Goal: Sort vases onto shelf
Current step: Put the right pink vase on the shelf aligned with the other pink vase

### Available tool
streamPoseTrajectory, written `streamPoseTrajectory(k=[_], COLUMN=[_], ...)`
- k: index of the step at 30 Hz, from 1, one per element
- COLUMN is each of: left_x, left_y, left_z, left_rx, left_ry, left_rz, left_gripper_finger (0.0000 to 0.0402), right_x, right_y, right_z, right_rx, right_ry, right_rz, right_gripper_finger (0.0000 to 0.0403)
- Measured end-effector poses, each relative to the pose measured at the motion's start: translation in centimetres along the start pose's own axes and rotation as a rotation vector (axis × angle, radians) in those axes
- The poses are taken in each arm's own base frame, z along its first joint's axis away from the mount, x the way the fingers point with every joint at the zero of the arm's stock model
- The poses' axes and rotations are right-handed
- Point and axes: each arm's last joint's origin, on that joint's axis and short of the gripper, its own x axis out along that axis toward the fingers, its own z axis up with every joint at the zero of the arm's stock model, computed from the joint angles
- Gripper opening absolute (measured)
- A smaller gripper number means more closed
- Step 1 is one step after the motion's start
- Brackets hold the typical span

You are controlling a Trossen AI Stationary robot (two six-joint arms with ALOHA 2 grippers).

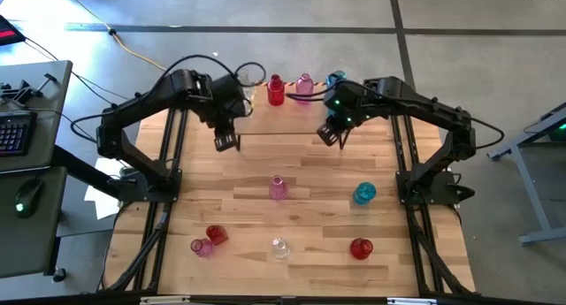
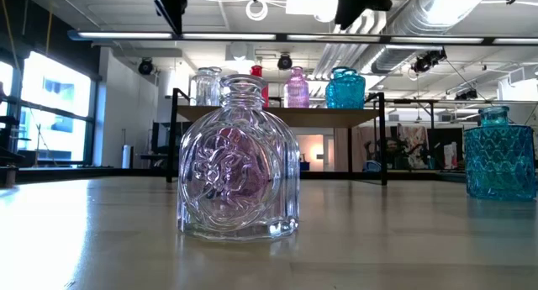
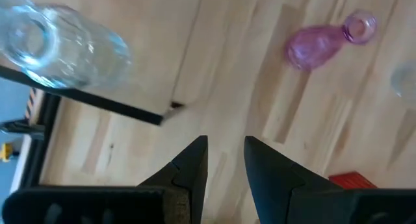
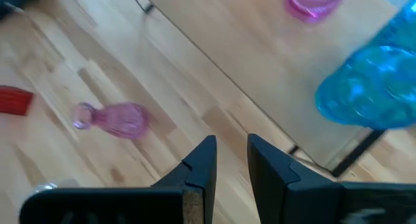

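Six glass vases are already standing on the shelf [image 1: 292, 119] at the far edge of the counter [image 1: 309, 217]: two clear ones [image 1: 249, 93], a red one [image 1: 275, 90], a pink one [image 1: 305, 85] and two blue ones [image 1: 335, 80]. Six more are waiting on the counter below: a pink vase [image 1: 278, 187] near the middle, a teal vase [image 1: 364, 194] to its right, and along the near edge a red vase [image 1: 216, 235] touching a pink one [image 1: 202, 247], a clear vase [image 1: 280, 247] and another red vase [image 1: 360, 248]. The left claw [image 1: 227, 142] is hovering just in front of the shelf's left end, its fingers a narrow gap apart and gripping nothing; the right claw [image 1: 330, 135] is hanging near the shelf's right end, likewise slightly parted and empty. These vases are looking hard, smooth and breakable, probably light but slippery under the pads, so a gentle squeeze seems wise. The narrow neck is offering the surest hold, since the bulbous body may be too wide and could slide out. The pink vase in the middle appears to be standing upright, so it would likely need no righting.
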Motion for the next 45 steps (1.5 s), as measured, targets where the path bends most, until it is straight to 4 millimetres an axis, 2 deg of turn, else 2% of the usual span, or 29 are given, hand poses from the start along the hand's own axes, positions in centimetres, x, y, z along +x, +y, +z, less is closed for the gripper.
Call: streamPoseTrajectory(k=[11, 15, 22, 32, 41, 45], left_x=[0.6, 0.0, -2.0, -4.3, -4.8, -4.9], left_y=[-3.0, -4.0, -5.5, -6.7, -7.9, -8.4], left_z=[-0.9, -1.5, -3.3, -5.6, -6.4, -6.6], left_rx=[0.066, 0.077, 0.079, 0.063, 0.091, 0.117], left_ry=[0.045, 0.039, -0.027, -0.107, -0.113, -0.113], left_rz=[-0.031, -0.043, -0.073, -0.098, -0.127, -0.136], left_gripper_finger=[0.0091, 0.0091, 0.0091, 0.0091, 0.0091, 0.0091], right_x=[0.4, 1.6, 4.0, 7.1, 9.2, 9.8], right_y=[3.1, 4.7, 7.4, 10.7, 13.1, 13.7], right_z=[-0.2, -0.5, -0.9, -1.4, -1.8, -2.1], right_rx=[0.051, 0.056, 0.023, -0.081, -0.122, -0.134], right_ry=[-0.045, -0.02, 0.007, 0.005, -0.025, -0.029], right_rz=[0.108, 0.119, 0.136, 0.169, 0.205, 0.2], right_gripper_finger=[0.0067, 0.0067, 0.0067, 0.0067, 0.0068, 0.0083])
